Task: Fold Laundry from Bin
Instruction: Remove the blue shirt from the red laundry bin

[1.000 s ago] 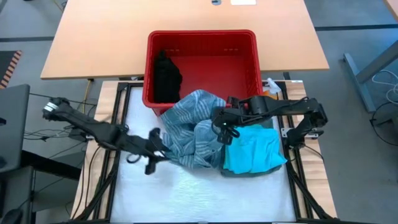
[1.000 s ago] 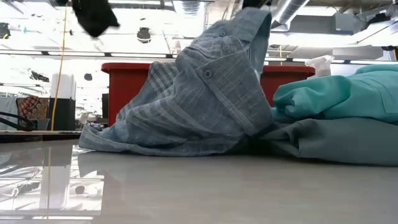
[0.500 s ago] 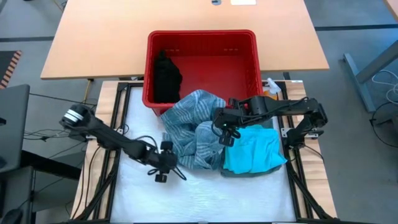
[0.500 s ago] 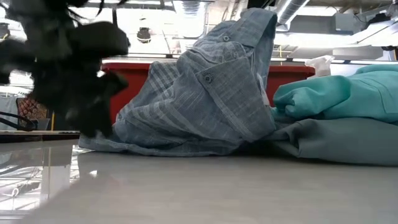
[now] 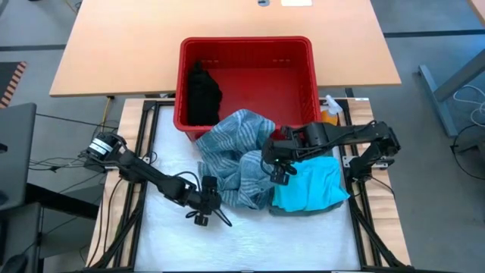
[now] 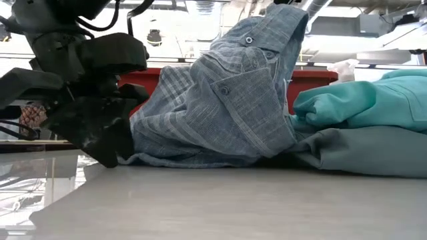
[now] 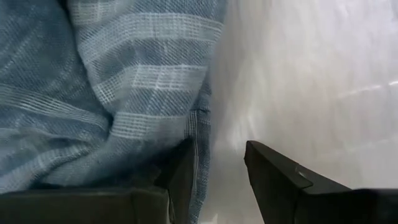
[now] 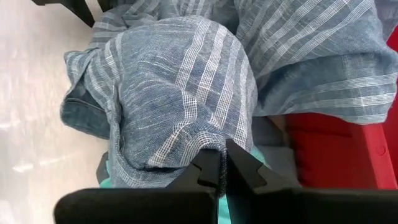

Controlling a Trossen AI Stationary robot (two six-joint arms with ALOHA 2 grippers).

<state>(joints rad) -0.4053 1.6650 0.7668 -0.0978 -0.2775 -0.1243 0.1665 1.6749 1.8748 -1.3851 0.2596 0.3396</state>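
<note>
The blue-grey striped cloth (image 5: 239,155) hangs over the near rim of the red bin (image 5: 246,45) and spreads onto the table. My right gripper (image 5: 279,171) is shut on it and holds a fold up in a peak (image 6: 283,20). My left gripper (image 5: 212,216) is open, low on the table at the cloth's near-left edge (image 7: 198,140); one finger (image 7: 180,180) is over the hem, the other (image 7: 270,180) over bare table. A teal garment (image 5: 307,182) lies on a grey-green one (image 6: 360,153). A black garment (image 5: 203,95) lies in the bin. My left gripper is down at the cloth's hem, but I cannot tell whether a finger touches it. My right gripper pinches a bunched fold of the striped cloth (image 8: 211,146) between its two fingers, from the table's right side, slanting down. The fold is lifted, and the rest of the cloth rests on the table and the bin's rim.
An orange spray bottle (image 5: 330,114) stands right of the bin's near corner; its white head shows in the low view (image 6: 343,67). The white table surface (image 5: 250,239) lies bare along the near side. A wooden table (image 5: 227,19) stands behind the bin.
My left gripper has come almost straight down beside the striped cloth to the table at the cloth's near-left edge. The cloth's raised fold has shifted a little toward the table's right with my right gripper.
</note>
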